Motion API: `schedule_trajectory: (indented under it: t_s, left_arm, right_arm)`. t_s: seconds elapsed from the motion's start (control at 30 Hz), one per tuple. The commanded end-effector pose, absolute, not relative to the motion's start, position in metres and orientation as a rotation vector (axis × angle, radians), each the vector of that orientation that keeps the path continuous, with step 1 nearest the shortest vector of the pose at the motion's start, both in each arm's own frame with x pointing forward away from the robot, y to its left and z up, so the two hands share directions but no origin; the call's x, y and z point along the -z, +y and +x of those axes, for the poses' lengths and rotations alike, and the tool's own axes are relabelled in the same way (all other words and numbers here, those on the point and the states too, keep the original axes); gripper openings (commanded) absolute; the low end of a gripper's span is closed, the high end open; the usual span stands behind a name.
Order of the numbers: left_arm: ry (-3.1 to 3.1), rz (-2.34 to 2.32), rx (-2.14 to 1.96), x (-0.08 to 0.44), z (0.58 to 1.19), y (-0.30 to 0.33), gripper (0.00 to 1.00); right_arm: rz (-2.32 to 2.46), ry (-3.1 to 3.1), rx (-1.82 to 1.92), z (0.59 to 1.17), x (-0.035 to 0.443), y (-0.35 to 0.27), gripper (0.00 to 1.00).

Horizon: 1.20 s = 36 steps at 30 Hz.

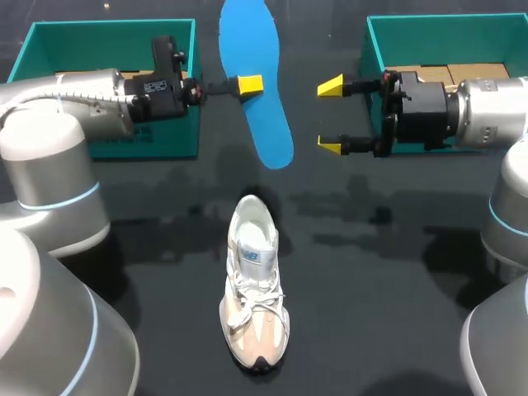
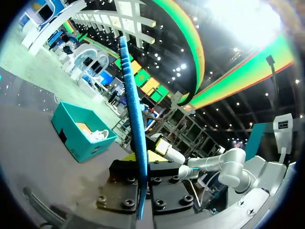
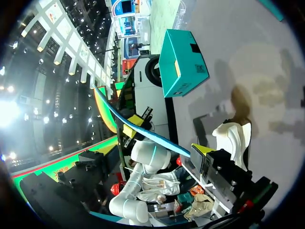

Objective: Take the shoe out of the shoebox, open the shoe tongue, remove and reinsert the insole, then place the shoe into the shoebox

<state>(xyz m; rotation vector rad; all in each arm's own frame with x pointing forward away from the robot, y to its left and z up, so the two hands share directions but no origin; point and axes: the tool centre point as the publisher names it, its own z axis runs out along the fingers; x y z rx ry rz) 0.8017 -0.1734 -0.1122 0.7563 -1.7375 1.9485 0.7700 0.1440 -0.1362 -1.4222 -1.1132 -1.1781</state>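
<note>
"blue foam insole [image 1: 268,124] — thin, floppy, light. who has it?"
"my left gripper [image 1: 250,84], clamped on its side edge. my right gripper [image 1: 330,115] stands wide apart just beside it."
"and the shoe [image 1: 254,280]?"
"upright on the table, nearer me — soft upper. i'd pinch the insole's heel end, so it sags less."

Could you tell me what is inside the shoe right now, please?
Only pale lining shows in the opening of the shoe; the blue insole is outside, gripped by the left gripper. The toe end is in plain view below the laces.
</note>
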Motion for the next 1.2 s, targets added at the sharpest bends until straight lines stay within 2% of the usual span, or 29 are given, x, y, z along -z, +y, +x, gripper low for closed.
schedule_trajectory:
  t_s: [0.03, 0.23, 0.67, 0.87, 1.2]
  left_arm:
    - [-2.027, 0.126, -2.208, 0.115, 0.804, -0.160, 0.00]
    - [-2.197, -0.070, -2.292, 0.114, 0.810, -0.151, 0.00]
    - [-2.197, -0.070, -2.292, 0.114, 0.810, -0.151, 0.00]
    - [-2.424, -0.425, -2.447, 0.112, 0.799, -0.152, 0.00]
    - [-2.456, -0.881, -2.571, 0.122, 0.794, -0.160, 0.00]
  right_arm:
    - [-1.427, -1.113, 1.177, 0.770, 0.136, 0.146, 1.00]
    - [-1.427, -1.113, 1.177, 0.770, 0.136, 0.146, 1.00]
    - [-1.427, -1.113, 1.177, 0.770, 0.136, 0.146, 1.00]
    - [-1.427, -1.113, 1.177, 0.770, 0.136, 0.146, 1.00]
    - [-1.427, -1.113, 1.177, 0.770, 0.136, 0.146, 1.00]
